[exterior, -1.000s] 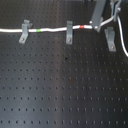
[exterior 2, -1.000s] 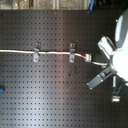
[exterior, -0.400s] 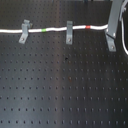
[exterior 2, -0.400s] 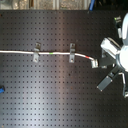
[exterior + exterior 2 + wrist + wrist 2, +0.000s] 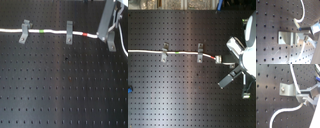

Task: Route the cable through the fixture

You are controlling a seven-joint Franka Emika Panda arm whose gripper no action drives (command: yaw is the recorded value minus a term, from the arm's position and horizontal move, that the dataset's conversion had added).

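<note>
Pegboard mostly bare; cable near far edge; claw state unclear.

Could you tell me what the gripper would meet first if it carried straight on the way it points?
Probably the metal bracket on the pegboard: in both wrist views it sits just ahead of the gripper, beside the cable. Depth is uncertain.

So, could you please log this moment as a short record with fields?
surface: black perforated board
cable: white cable running across the board in both exterior views
bands: green band between two brackets; red band past the middle bracket
fixtures: left bracket, middle bracket, third bracket by the gripper
gripper: gripper at the third bracket; jaw state unclear
other: small blue object at the board's edge
</note>
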